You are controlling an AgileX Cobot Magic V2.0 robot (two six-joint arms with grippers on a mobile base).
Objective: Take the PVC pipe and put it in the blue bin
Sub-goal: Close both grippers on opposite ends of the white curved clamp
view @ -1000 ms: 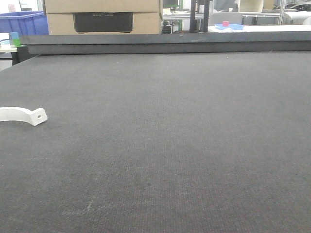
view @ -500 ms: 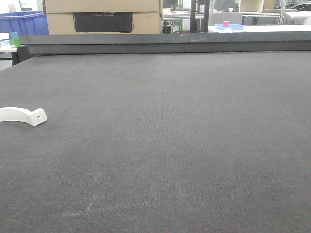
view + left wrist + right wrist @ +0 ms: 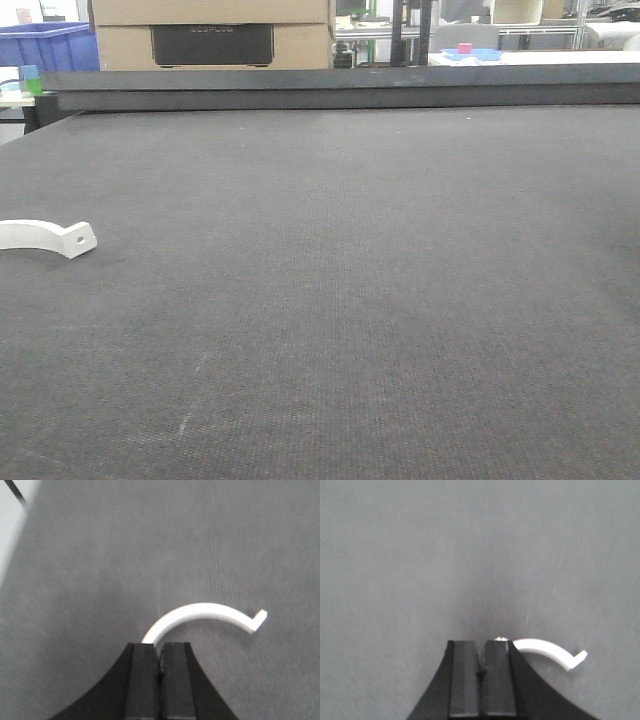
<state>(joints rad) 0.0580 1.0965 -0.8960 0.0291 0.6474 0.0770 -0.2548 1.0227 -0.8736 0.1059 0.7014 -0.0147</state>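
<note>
Lying flat on the dark mat, the PVC pipe sits at the front view's left edge, with nothing holding it.
Left gripper has its fingers pressed together, the white arch just ahead of their tips. Right gripper is likewise pressed together, the pipe's curve just beside one finger; whether it touches is unclear.

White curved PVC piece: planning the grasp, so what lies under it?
Only the dark grey textured table mat shows beneath the white curved plastic PVC pipe. In the left wrist view, the left gripper covers its near end with shut black fingers.
</note>
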